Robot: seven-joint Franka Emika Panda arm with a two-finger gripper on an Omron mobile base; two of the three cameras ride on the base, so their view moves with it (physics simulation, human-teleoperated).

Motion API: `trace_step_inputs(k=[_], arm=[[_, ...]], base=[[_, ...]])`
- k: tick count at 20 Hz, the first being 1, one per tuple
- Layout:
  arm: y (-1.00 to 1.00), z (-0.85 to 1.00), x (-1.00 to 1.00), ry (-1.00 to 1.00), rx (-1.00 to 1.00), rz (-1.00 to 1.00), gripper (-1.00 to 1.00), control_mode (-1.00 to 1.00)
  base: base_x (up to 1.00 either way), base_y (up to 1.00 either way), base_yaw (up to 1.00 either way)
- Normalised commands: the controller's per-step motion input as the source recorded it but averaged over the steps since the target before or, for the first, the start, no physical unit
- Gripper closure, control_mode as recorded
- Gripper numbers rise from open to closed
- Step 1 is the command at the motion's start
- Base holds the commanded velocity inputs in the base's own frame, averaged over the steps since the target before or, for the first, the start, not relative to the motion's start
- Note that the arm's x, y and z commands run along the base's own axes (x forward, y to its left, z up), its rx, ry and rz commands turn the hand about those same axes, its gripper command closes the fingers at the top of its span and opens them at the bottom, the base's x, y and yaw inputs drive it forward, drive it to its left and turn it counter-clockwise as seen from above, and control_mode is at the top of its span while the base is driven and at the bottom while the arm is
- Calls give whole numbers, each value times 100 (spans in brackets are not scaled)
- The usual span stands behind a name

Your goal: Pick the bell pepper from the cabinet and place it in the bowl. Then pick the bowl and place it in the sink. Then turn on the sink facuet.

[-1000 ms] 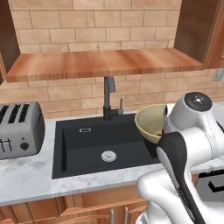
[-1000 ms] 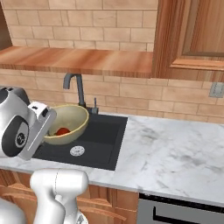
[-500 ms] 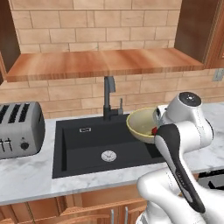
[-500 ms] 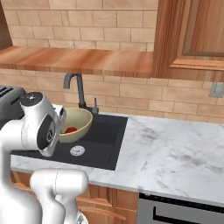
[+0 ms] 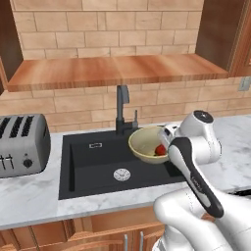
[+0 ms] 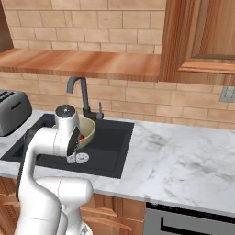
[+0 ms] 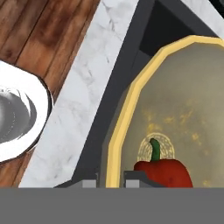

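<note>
My gripper (image 7: 109, 181) is shut on the near rim of the beige-yellow bowl (image 5: 146, 142), one finger inside the rim and one outside. The bowl hangs over the right part of the black sink (image 5: 95, 169), just in front of the dark sink faucet (image 5: 121, 110). The red bell pepper (image 5: 160, 149) lies inside the bowl; in the hand view the bell pepper (image 7: 168, 172) sits close to my fingertips with its green stem up. From the right base view the bowl (image 6: 88, 128) shows behind my forearm. The cabinet (image 6: 202, 36) hangs at the upper right.
A silver toaster (image 5: 22, 144) stands on the marble counter (image 5: 29, 196) left of the sink. A wooden shelf (image 5: 117, 71) runs along the brick wall above the faucet. Right of the sink the counter (image 6: 183, 160) stretches wide.
The arm has carried the bowl with the pepper leftward and a little down, from the sink's right edge to over the basin near the faucet. The gripper stayed shut.
</note>
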Motion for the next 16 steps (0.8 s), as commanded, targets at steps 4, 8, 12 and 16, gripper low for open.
trace_step_inputs(k=[4,8,12,16], arm=[[0,-41,36,0,-1,44,100,-100],[0,-32,21,0,0,40,100,-100],[0,-30,41,0,0,34,100,-100],[9,-33,44,0,-2,28,100,-100]], base=[[0,0,0],[0,0,0],[0,0,0],[0,0,0]])
